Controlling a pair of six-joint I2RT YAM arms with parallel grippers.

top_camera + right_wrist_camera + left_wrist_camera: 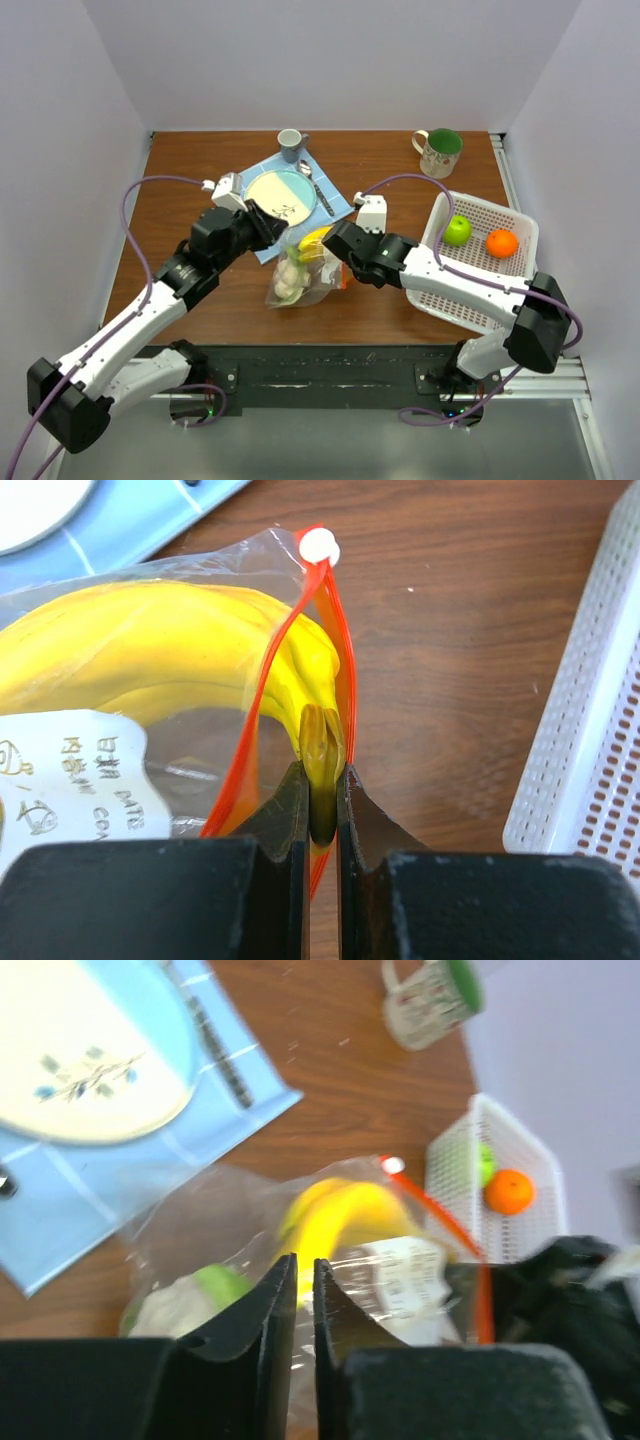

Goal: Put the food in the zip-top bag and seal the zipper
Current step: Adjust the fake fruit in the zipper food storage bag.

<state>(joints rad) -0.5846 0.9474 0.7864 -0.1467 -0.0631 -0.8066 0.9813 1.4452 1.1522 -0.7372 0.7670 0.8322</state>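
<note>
Mid-frame: right gripper (321,790) pinches yellow toy banana (150,630) stem at clear plastic zip-top bag (190,770) mouth; left gripper (300,1270) fingers near-closed, grip indeterminate.

bag (190,770): clear crinkly glossy plastic. banana (150,630): smooth, glossy. counter (450,630): brown wood grain, satin. basket (585,730): white perforated matt plastic.

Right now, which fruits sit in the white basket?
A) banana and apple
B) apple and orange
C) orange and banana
B: the apple and orange lie in the basket, while the banana is inside the bag.
</note>
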